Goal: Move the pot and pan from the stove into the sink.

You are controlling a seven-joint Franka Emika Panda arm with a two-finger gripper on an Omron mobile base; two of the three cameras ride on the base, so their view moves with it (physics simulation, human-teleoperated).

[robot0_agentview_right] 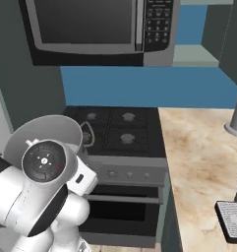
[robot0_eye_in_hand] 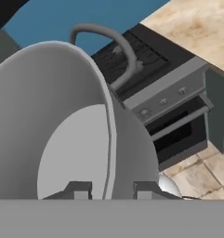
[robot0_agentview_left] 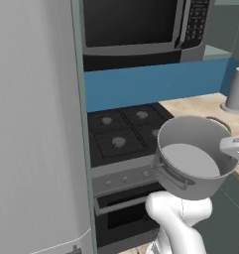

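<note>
step: carry pot [robot0_agentview_left: 193, 156] to sink | end effector [robot0_eye_in_hand: 106, 190]: clamped on pot rim, wall between fingers | pot: airborne, tilted, lower right of left base view, off stove [robot0_agentview_left: 123, 131], mouth toward camera | sink direction: cannot tell

Microwave [robot0_agentview_left: 141, 27], perhaps canister [robot0_agentview_left: 237, 89]

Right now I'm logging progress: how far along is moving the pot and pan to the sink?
Done: the pot is off the stove and no pan sits on its burners. In hand: the pincer is shut on the pot's rim, holding it tilted in front of the oven door. Left: getting the pot into the sink, which these views don't cover.
</note>
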